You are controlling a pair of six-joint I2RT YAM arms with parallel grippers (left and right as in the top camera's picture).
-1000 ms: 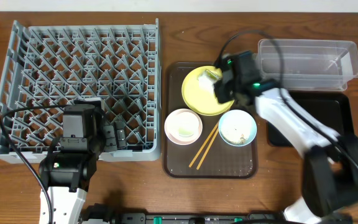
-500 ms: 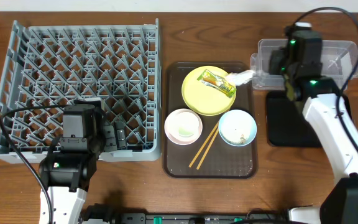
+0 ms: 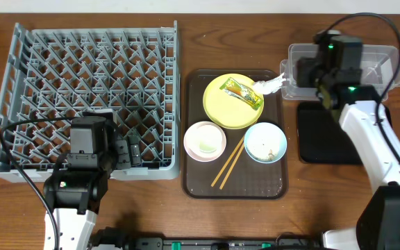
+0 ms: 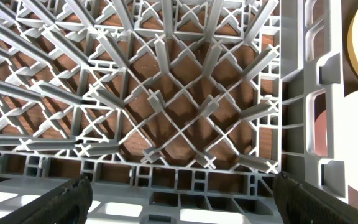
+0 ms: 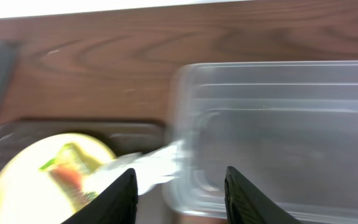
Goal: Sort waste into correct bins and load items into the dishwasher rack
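Right pincer [image 5: 180,190] now at tub [image 5: 278,112]

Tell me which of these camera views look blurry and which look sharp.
Right wrist view: blurred, the clear tub and yellow plate smeared sideways. Left wrist view: sharp on the dishwasher rack. Overhead view: crisp and evenly lit, only soft shadows.

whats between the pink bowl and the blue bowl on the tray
The wooden chopsticks, slanting across the tray, upper ends between the pinkish-white bowl and light blue bowl. The overhead view shows it.

Yellow plate [image 3: 229,104] — grey rack [image 3: 82,83] (grid-patterned)
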